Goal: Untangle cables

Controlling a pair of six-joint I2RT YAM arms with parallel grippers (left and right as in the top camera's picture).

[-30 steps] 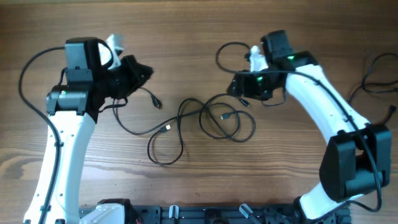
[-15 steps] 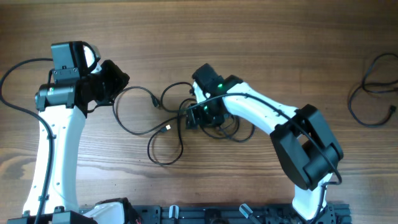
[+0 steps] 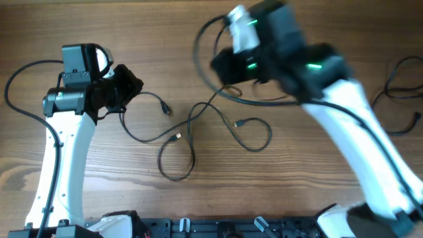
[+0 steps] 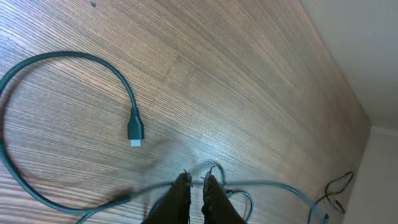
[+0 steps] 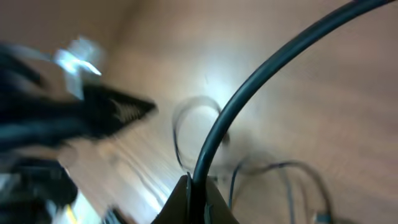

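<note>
Several thin black cables [image 3: 193,118] lie in loose loops at the table's middle, with small plugs [image 3: 175,137] at their ends. My left gripper [image 3: 137,87] sits at their left end, its jaws nearly together and empty, above the cables. A loop with a dark plug [image 4: 135,132] lies on the wood ahead of it. My right gripper [image 3: 221,66] is raised above the far middle of the table, blurred. It is shut on a black cable [image 5: 261,81], which arcs up out of its tips [image 5: 196,182].
A separate black cable [image 3: 396,86] lies coiled at the table's right edge, also seen far off as a small coil [image 4: 333,186]. The arm bases stand along the near edge. Bare wood [image 3: 99,26] runs along the far side.
My right arm reached into the tangle, closed on a cable and rose with it toward the far side. The left arm stayed almost in place, its jaws easing slightly.
</note>
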